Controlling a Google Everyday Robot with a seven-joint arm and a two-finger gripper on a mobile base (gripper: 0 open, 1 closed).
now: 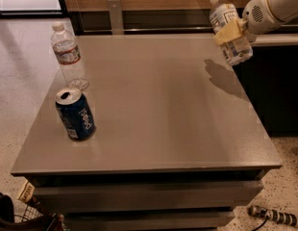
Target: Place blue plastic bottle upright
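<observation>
The blue plastic bottle [227,27] is a small clear bottle with a white cap and a white label with dark print. My gripper [230,32] is shut on its middle and holds it in the air above the table's far right corner. The bottle leans, cap up and to the left, base down and to the right. Its shadow falls on the grey table [154,105] just below it. My white arm comes in from the upper right.
A clear bottle with a red-and-white label [68,57] stands upright at the table's far left. A blue Pepsi can [75,113] stands at the front left. A dark counter lies to the right of the table. A basket shows at the bottom left.
</observation>
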